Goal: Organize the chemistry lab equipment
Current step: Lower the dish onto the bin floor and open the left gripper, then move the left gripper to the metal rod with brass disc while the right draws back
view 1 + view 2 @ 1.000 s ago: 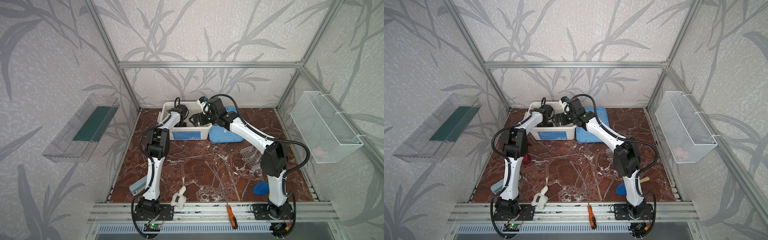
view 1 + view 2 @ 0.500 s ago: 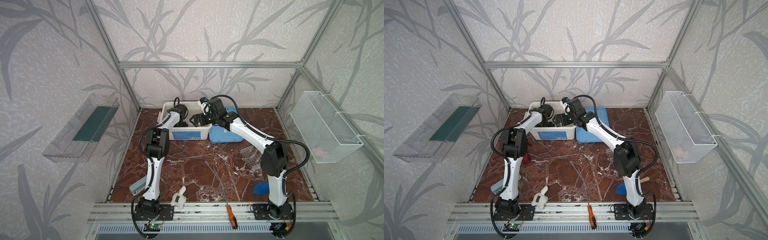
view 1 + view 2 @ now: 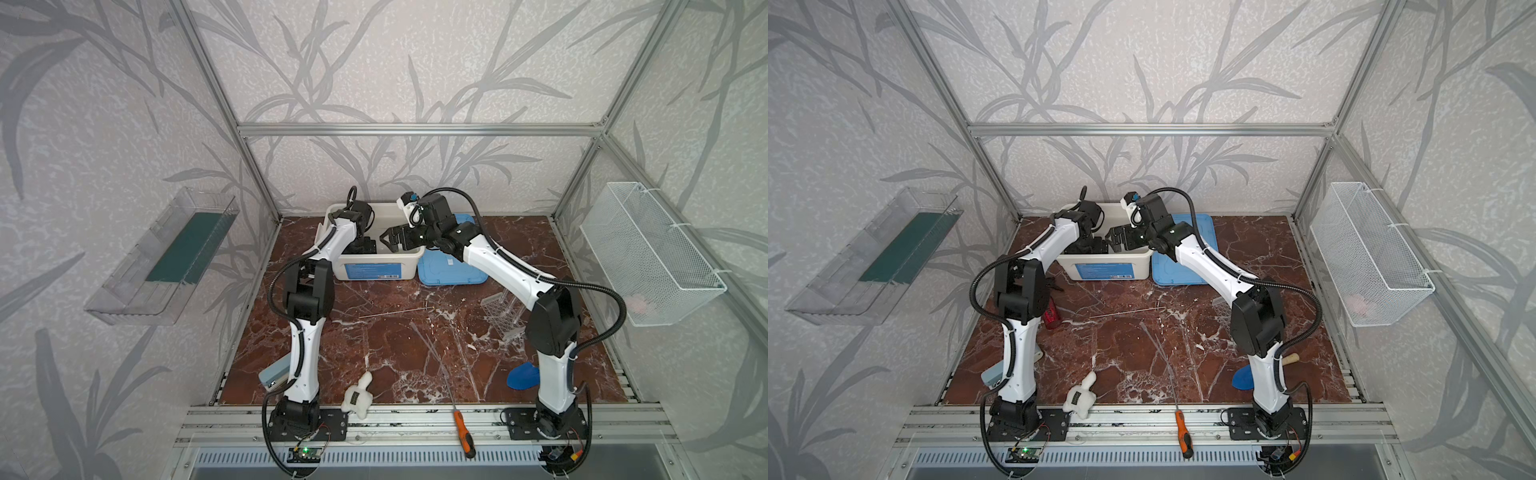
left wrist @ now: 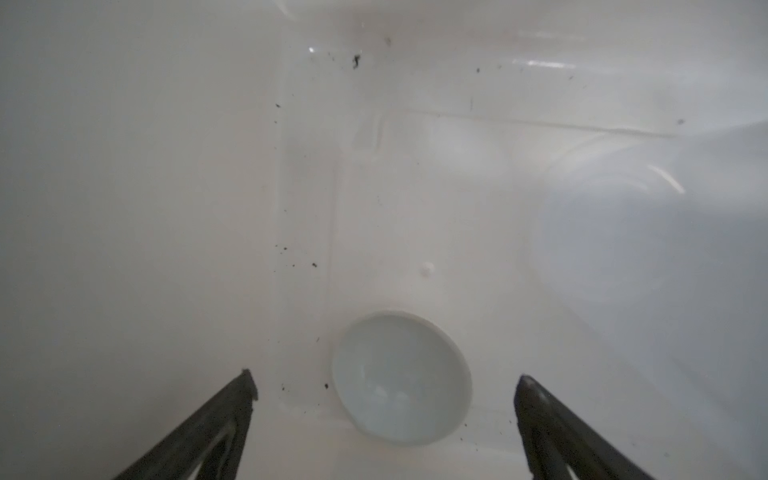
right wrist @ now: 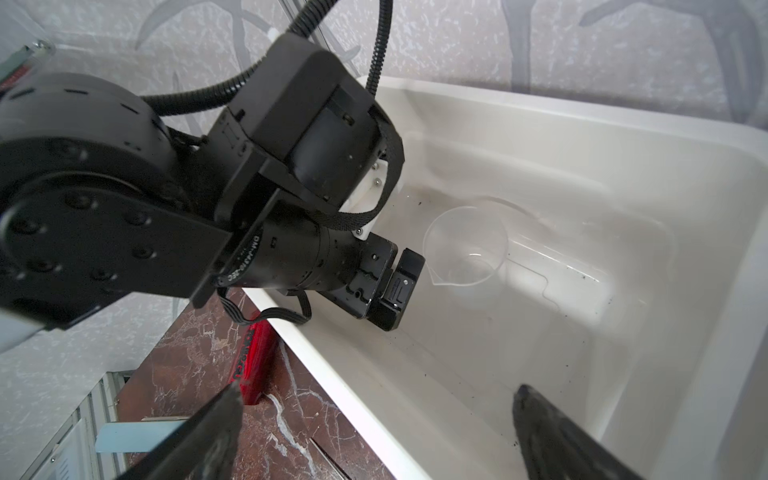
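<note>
Hovering in the white plastic bin (image 5: pixel 582 137), your left gripper (image 4: pixel 386 377) gapes empty over the small white round dish (image 4: pixel 401 378); right gripper (image 5: pixel 379 390) also wide, empty.

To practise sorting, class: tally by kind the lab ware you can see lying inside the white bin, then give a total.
Clear beaker: 1
Small white dish: 1
Total in view in the white bin: 2
</note>
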You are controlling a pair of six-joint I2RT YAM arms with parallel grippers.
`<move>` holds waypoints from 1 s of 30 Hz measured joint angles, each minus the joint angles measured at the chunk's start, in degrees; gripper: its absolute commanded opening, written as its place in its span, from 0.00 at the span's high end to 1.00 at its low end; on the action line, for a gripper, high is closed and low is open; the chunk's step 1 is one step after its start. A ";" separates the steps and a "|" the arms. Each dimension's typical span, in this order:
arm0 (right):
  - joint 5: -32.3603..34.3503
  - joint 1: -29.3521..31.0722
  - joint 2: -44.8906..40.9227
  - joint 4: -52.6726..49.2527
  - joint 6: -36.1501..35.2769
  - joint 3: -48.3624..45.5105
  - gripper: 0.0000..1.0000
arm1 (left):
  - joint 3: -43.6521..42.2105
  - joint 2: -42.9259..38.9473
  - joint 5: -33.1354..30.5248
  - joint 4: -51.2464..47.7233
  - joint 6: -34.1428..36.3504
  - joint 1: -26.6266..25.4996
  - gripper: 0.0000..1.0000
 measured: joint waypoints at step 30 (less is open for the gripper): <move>0.11 -8.07 -43.85 3.28 0.09 -42.23 0.01 | -22.05 -41.55 20.94 10.25 27.98 -14.82 0.13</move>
